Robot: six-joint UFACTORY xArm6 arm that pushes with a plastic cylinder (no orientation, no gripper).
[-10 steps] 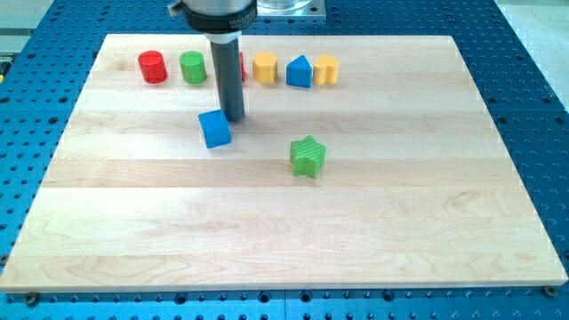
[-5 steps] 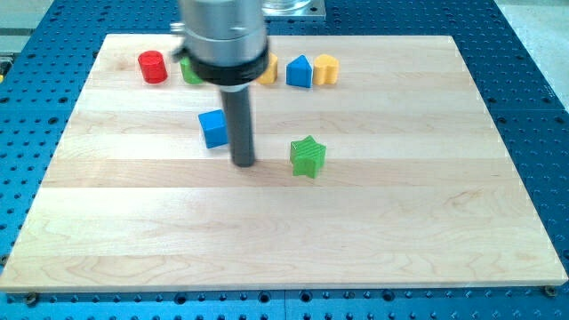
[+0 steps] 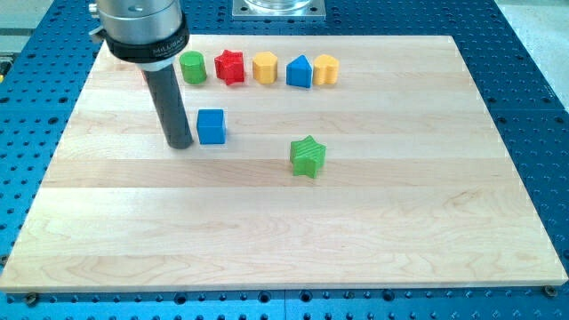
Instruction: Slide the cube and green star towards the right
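Just to the view's left of the blue cube (image 3: pixel 211 126) stands my tip (image 3: pixel 180 145), set down on the wooden board (image 3: pixel 373 213). Tip and cube are close beside each other; a thin strip of wood seems to show between them, but whether they touch I cannot tell for certain. The rig ends in a plain dark rod, so nothing is clasped, clenched or let go: the tip is bare and only stands beside the cube.

Further to the view's right of the tip, and slightly lower, beyond the cube, lies the green star (image 3: pixel 308 156). It sits well apart from the cube and alone on bare wood.

Above the tip, toward the view's top, a row of blocks runs along the board's far edge. Nearest the rod is a green cylinder (image 3: pixel 192 67), just right of the rod's metal collar. Next rightward from it: a red star (image 3: pixel 229 67), a yellow block (image 3: pixel 265 67) whose shape I cannot make out exactly, a blue triangular block (image 3: pixel 300 71), and a second yellow block (image 3: pixel 326 68), touching or nearly touching the blue one.

Board rests on a blue perforated table (image 3: pixel 533 98).
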